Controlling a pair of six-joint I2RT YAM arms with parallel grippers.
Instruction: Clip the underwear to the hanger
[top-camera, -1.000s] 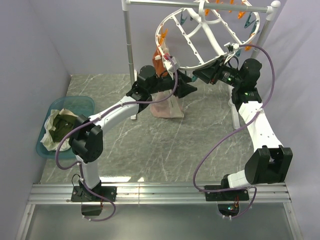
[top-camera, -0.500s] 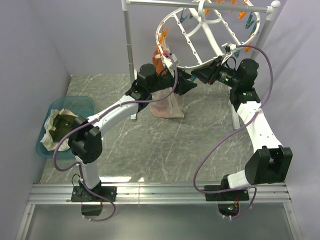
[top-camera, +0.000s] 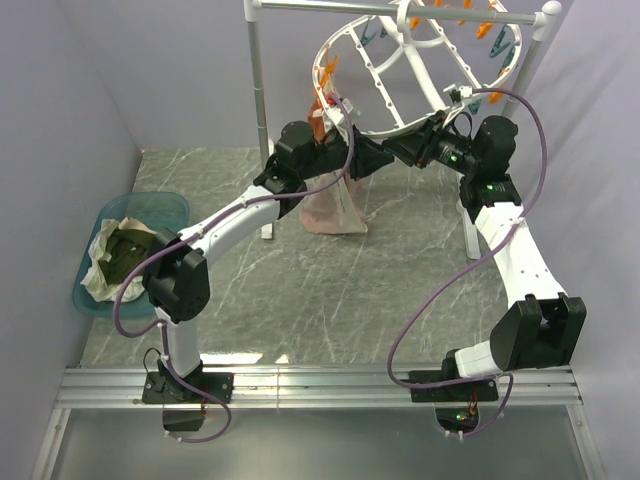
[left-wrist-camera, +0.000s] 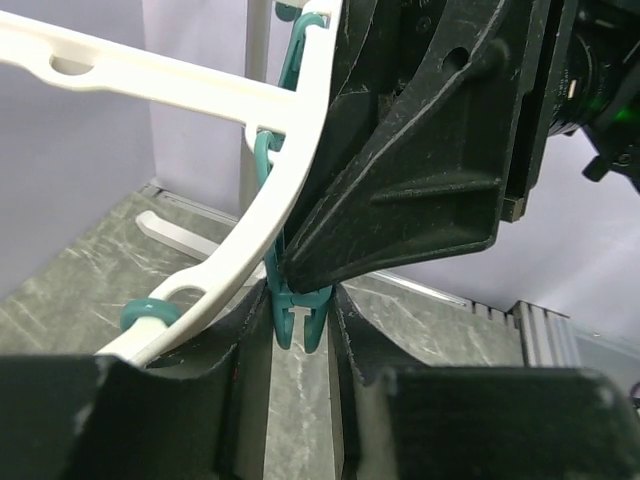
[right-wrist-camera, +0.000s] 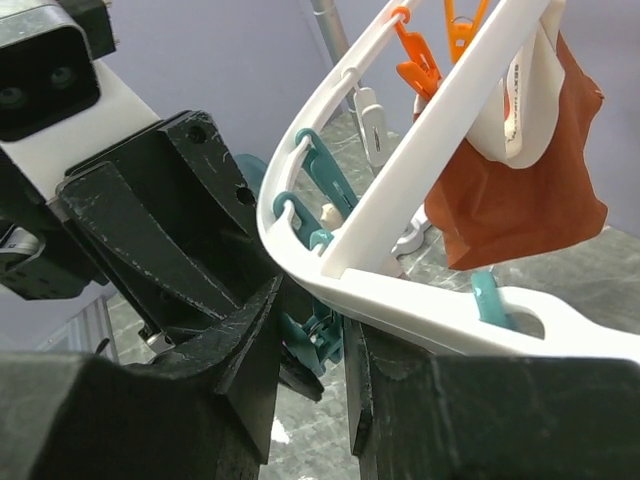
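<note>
The left gripper (left-wrist-camera: 300, 302) has its jaws closed onto the flanks of a small teal plastic peg (left-wrist-camera: 297, 322) that dangles under the rim of the large white plastic oval hanger (right-wrist-camera: 430, 150). At about 3 o'clock from it in the overhead view, the right gripper (right-wrist-camera: 312, 310) is closed on that same peg just under the rim. The two tools are crowded together: in the left wrist view a black finger of the right gripper fills the frame from 12 to 3 o'clock, just beside the peg.

The pale pinkish-beige cloth underwear (top-camera: 335, 208) hangs limp at roughly 7 o'clock from the left gripper in the overhead view. Its top edge is hidden behind the left wrist, so what holds it up cannot be told. Neither wrist view shows any of its cloth near the peg.

That is the main risk. If the peg is squeezed with no fabric in its mouth, it will likely snap shut on nothing and the garment will stay unclipped. The tight spacing is the second risk, since a small sideways shift could knock finger against finger and twist the peg out of the grip. If the right grip slips on the smooth rim, the oval could swing, pulling the peg away and jostling the rust-orange cloth garment (right-wrist-camera: 510, 190) hanging at 2 o'clock in the right wrist view. A tug on the hidden top edge might also drop the underwear.
</note>
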